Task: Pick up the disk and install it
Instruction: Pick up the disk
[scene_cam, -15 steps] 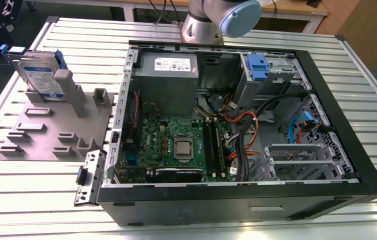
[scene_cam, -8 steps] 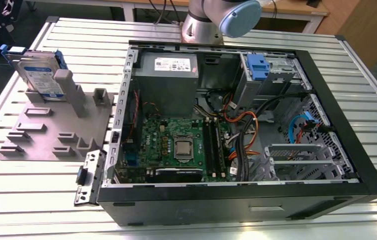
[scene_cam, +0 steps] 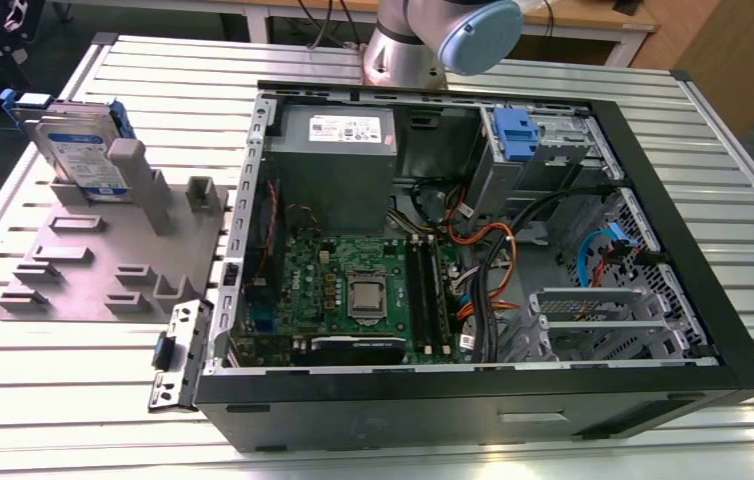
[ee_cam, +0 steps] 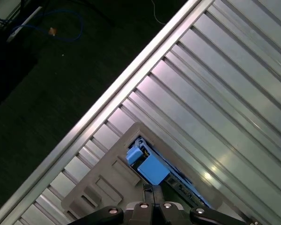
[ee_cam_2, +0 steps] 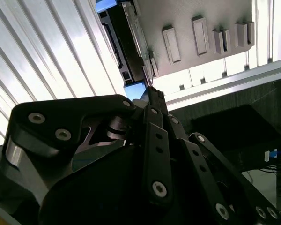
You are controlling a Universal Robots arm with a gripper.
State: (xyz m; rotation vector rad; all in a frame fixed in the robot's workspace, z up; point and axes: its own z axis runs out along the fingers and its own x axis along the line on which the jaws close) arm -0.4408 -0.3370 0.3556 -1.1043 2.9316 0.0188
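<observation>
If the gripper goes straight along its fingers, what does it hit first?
Most likely the disk. In the first wrist view the gripper points at its blue top rail, where it stands on edge in the grey holder. How far apart they are is unclear.

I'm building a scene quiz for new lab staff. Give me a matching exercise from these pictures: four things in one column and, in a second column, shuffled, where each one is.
Things
1. disk
2. power-supply box
3. processor
4. blue latch piece

Places
A. on the green board lying in the computer case
B. standing on edge in the grey holder, outside the case
C. on the drive bay in the case's far corner, at the exterior view's right
D. against the case's far wall, just in front of the arm's base

Pairs: 1-B, 2-D, 3-A, 4-C
</observation>
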